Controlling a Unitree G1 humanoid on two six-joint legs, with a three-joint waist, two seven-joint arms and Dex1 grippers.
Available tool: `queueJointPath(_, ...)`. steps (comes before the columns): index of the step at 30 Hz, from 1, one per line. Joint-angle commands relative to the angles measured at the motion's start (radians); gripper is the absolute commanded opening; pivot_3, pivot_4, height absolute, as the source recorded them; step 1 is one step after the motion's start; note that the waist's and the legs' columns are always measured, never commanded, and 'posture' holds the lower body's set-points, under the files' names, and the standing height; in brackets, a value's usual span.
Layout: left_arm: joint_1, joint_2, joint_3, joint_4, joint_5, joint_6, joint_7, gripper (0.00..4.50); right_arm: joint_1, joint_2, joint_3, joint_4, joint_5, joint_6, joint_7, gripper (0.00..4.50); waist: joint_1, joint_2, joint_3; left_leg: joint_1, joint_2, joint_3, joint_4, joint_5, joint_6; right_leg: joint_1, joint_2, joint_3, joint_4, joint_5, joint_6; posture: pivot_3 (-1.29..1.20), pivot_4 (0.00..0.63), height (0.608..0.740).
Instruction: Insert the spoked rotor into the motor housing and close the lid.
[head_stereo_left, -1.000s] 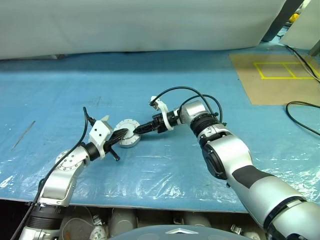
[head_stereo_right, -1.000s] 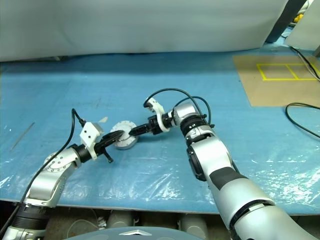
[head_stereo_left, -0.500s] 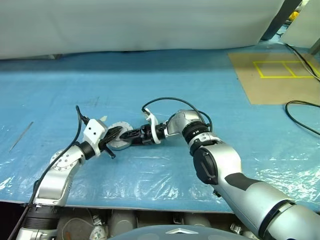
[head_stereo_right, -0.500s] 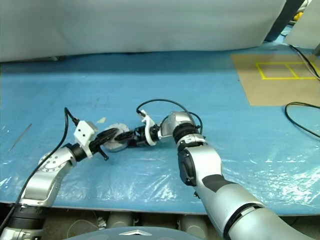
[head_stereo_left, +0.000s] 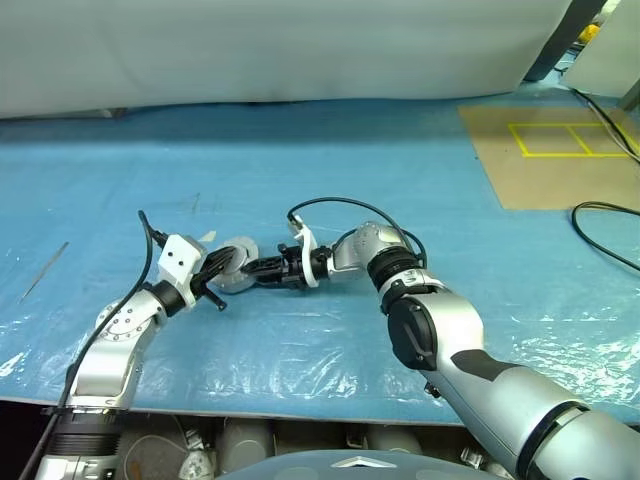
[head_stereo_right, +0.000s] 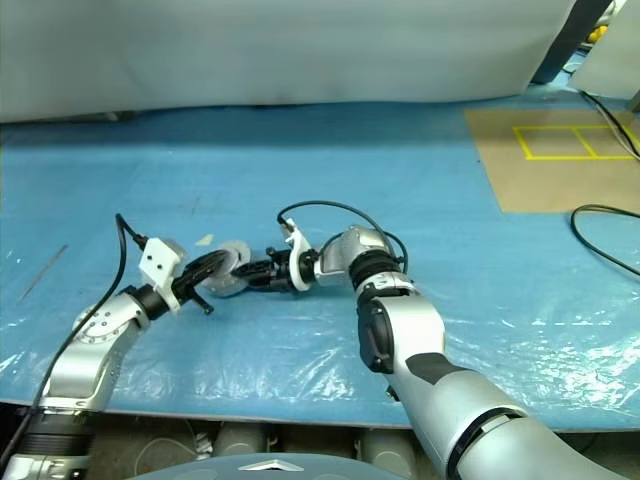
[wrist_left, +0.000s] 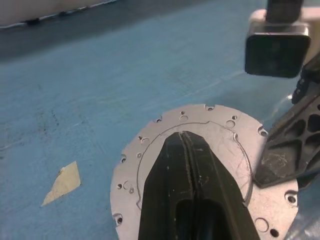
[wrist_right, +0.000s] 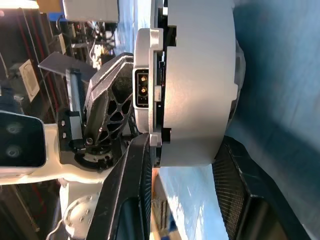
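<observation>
your table wears a blue plastic sheet; on it lie a brown board with yellow lines, a black cable, and a paper scrap.

Silver jointed arms, black lattice end effector fingers, white wrist brackets, black cables.

The motor housing is a short round silver metal cup with a smooth outer wall. The lid sits closed on top of it, plain grey face up, with small holes around its flanged rim and a raised round centre. A small connector with two gold pins shows at the seam between lid and housing. The assembly is held above the blue counter, left of centre and nearer the front edge than the back
</observation>
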Motion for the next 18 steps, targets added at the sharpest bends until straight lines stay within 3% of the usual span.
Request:
queueJointPath(1, -0.005, -0.056, 0.139, -0.050, -0.164, 0.026, 0.061, 0.00, 0.000, 0.013, -0.020, -0.081, 0.049, -0.110, 0.004, 1.34, 0.001, -0.004, 0.002, -0.002, 0.000, 0.000, 0.000, 0.000, 0.000, -0.001, 0.000, 0.000, 0.000, 0.000, 0.000, 0.00, 0.150, 0.740)
queueJointPath(10, 0.078, -0.173, 0.273, -0.079, -0.418, 0.122, 0.133, 0.00, -0.036, 0.017, -0.041, -0.216, 0.141, -0.190, 0.050, 1.34, 0.003, -0.013, 0.008, -0.010, 0.000, 0.000, 0.000, 0.000, 0.000, -0.005, 0.001, -0.003, -0.003, 0.003, 0.005, 0.00, 0.150, 0.740)
queueJointPath(13, 0.048, -0.248, 0.287, -0.100, -0.551, 0.158, 0.178, 0.54, -0.047, 0.016, -0.042, -0.247, 0.169, -0.186, 0.057, 1.34, 0.005, -0.016, 0.009, -0.012, 0.000, 0.000, 0.000, -0.001, -0.001, -0.005, 0.001, -0.005, -0.004, 0.003, 0.005, 0.00, 0.150, 0.740)
queueJointPath(18, -0.008, -0.332, 0.294, -0.104, -0.702, 0.193, 0.221, 2.16, -0.071, 0.010, -0.079, -0.234, 0.230, -0.177, 0.036, 1.34, 0.008, -0.016, 0.010, -0.010, 0.000, 0.000, 0.001, -0.001, -0.001, -0.004, 0.001, -0.005, -0.001, 0.003, 0.005, 0.00, 0.150, 0.740)
